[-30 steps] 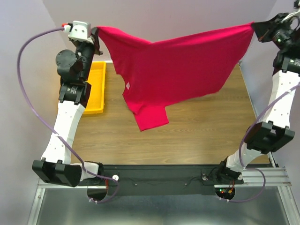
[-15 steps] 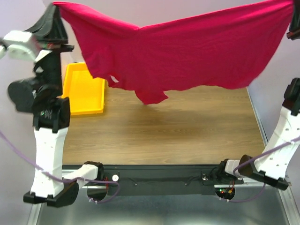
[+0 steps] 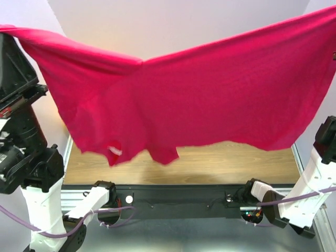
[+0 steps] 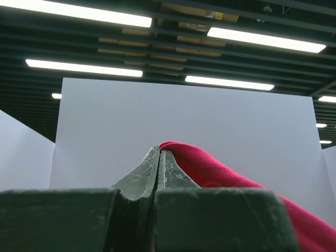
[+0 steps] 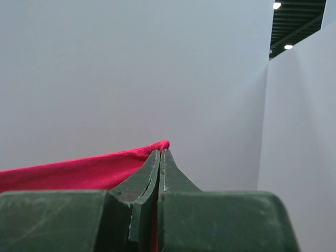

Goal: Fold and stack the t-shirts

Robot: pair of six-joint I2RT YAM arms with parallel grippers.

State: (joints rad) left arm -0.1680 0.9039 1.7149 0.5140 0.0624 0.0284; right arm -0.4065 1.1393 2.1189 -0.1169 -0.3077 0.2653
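The crimson-red t-shirt [image 3: 199,100] hangs spread wide in the air above the table, stretched between my two raised grippers. Its white neck label [image 3: 114,151] shows near the lower left hem. My left gripper [image 3: 6,35] is at the top left, shut on one corner; in the left wrist view the jaws [image 4: 159,153] are pressed together with red cloth [image 4: 210,170] draped off their right side. My right gripper [image 5: 160,152] is shut on the other corner, with red cloth [image 5: 73,173] trailing left. In the top view it lies beyond the right edge.
The wooden table [image 3: 236,157] shows only as a strip under the shirt's lower edge. The shirt hides the back of the table and the yellow tray. The arm bases sit on the black rail [image 3: 173,197] at the near edge. Grey walls stand behind.
Both grippers have risen and moved apart, towards the camera, lifting the shirt clear of the table. It now fills most of the top view and covers the yellow tray.
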